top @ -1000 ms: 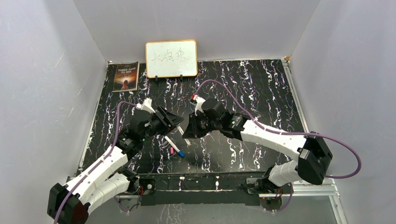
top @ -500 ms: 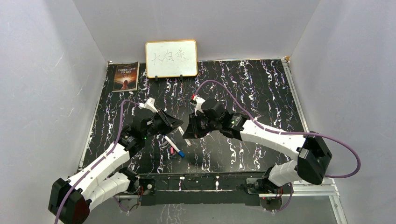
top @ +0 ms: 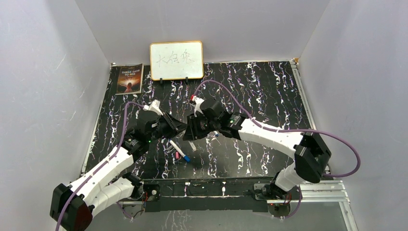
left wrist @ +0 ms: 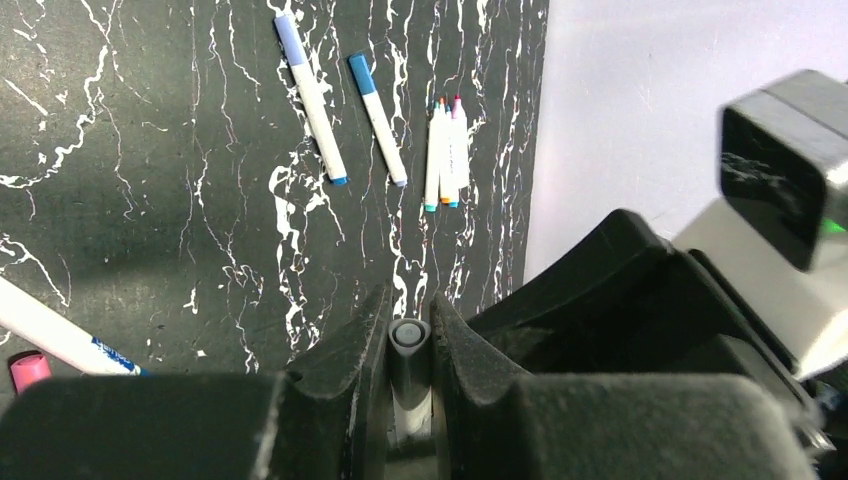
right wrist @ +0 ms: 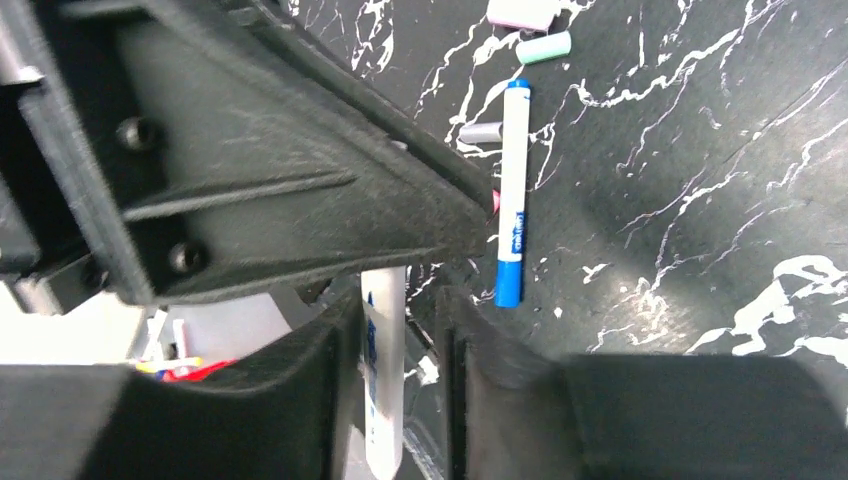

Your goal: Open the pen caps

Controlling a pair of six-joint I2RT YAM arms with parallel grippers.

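Observation:
My left gripper (top: 179, 127) (left wrist: 409, 305) is shut on a pen (left wrist: 409, 345) with a dark grey end, held above the table. My right gripper (top: 188, 132) (right wrist: 400, 300) meets it tip to tip. Its fingers straddle the pen's white barrel (right wrist: 385, 370), which lies against one finger with a gap to the other. A white pen with blue ends (right wrist: 513, 190) (top: 175, 147) lies below. Loose caps lie near it: lilac-pink (right wrist: 520, 12), teal (right wrist: 543, 46) and grey (right wrist: 480, 131). Several more pens (left wrist: 378, 120) lie farther off.
A small whiteboard (top: 176, 60) and a book (top: 130, 78) stand at the back of the black marbled table (top: 269, 91). White walls close in the left, right and back. A pink cap (left wrist: 28, 368) lies beside the white pen on the table.
My right gripper has moved left and closed in on the left gripper, and its fingers now straddle the held pen. The left gripper has barely moved.

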